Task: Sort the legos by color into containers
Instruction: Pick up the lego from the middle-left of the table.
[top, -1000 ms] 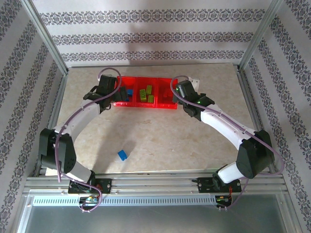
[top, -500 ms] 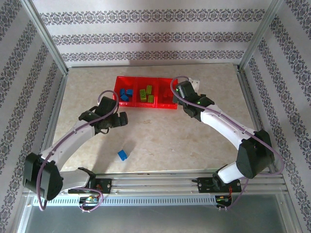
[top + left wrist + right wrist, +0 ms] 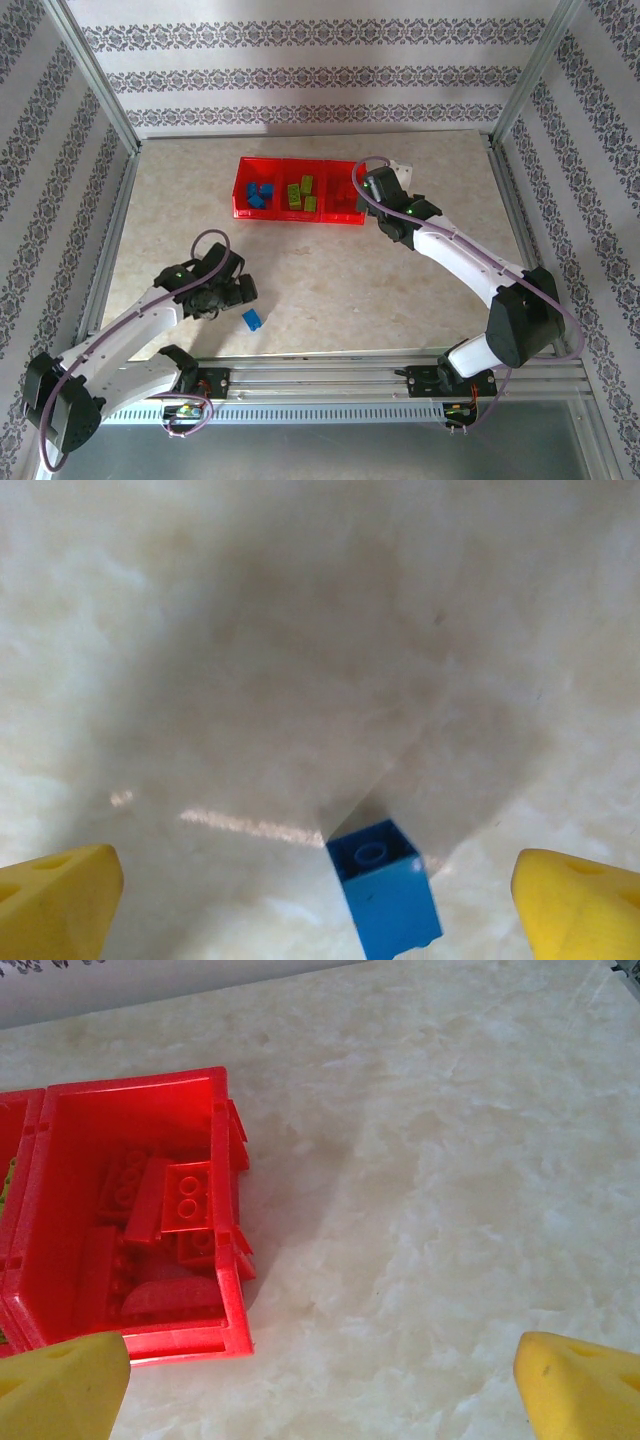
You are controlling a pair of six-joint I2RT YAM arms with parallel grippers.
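Marble-patterned table point(image 3: 330, 270) is shown from above, with two arms mounted at its near edge. A red tray point(image 3: 340, 218) of three compartments is set at the far middle of the table. Blue bricks point(image 3: 260, 195) are seen in its left compartment and green bricks point(image 3: 302, 193) in the middle one. Red bricks point(image 3: 185, 1200) are seen piled in the right compartment in the right wrist view.

The left gripper point(image 3: 240, 293) is placed low over the near-left part of the table, well apart from the tray. Its jaws are spread wide and nothing is held. In the left wrist view the gripper point(image 3: 320, 905) is shown with its yellow fingers point(image 3: 55, 905) at the two lower corners.

The right gripper point(image 3: 375, 185) is held at the right end of the tray. Its jaws are likewise spread wide and empty. In its own view point(image 3: 320, 1385) the red compartment is seen by the left-hand finger point(image 3: 60, 1385), and bare table lies between the fingers.

A loose blue brick point(image 3: 252, 320) is left on the table just beside the left gripper. In the left wrist view this brick point(image 3: 388, 900) lies between the fingers, nearer the right-hand one and touched by neither. One round tube is visible in its hollow underside.
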